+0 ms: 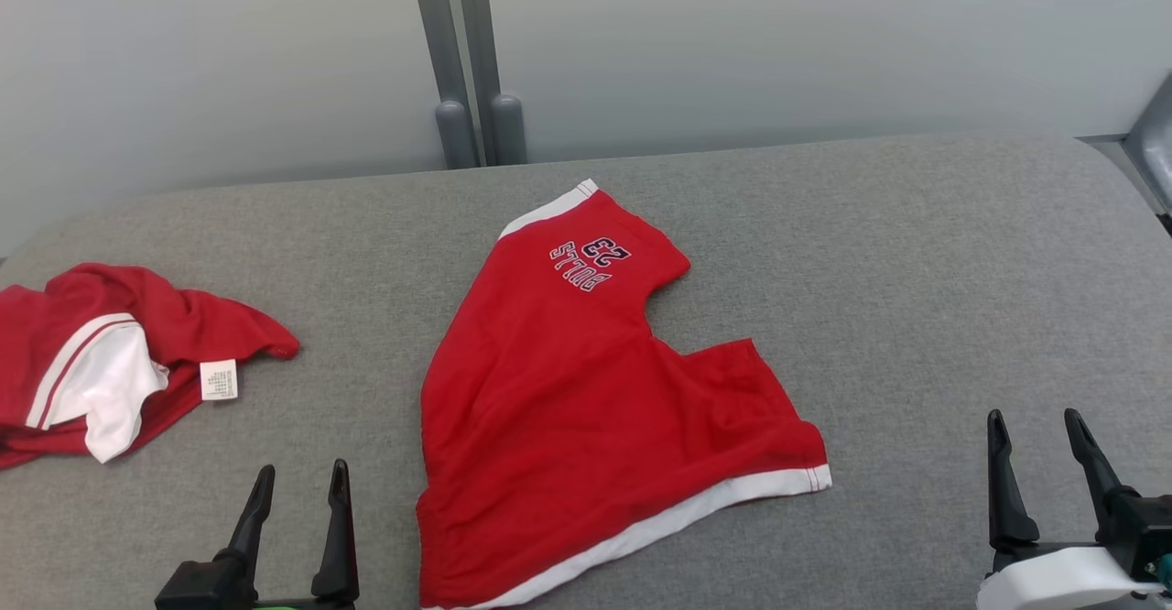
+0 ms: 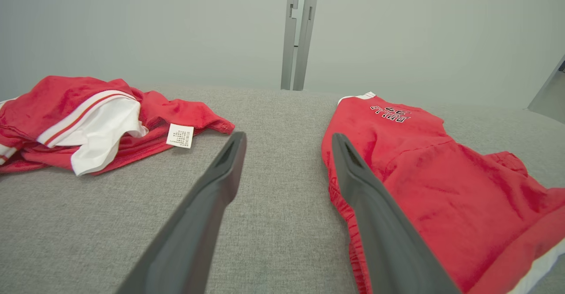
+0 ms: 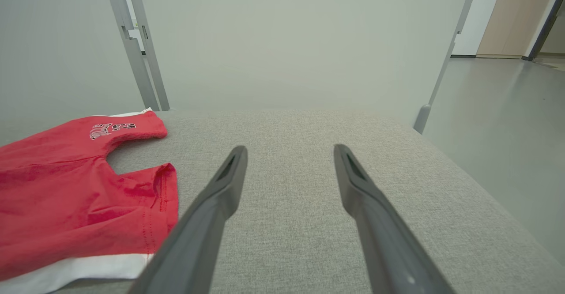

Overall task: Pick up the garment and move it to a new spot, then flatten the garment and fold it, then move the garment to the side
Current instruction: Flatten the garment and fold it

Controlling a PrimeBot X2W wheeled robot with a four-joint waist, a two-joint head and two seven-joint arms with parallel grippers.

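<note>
Idle: left gripper (image 1: 303,471) and right gripper (image 1: 1033,415), fingers spread wide, holding nothing.
Red white-trimmed jersey shorts (image 1: 586,390) lie flat mid grey fabric table (image 1: 916,271), between both grippers, probably staged for folding; crumpled red-white garment (image 1: 101,354) sits far left.

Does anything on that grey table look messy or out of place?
Yes. The red garment at the left lies bunched in a heap, with white fabric spilling out and its care label showing. The red shorts in the middle lie mostly flat.
</note>
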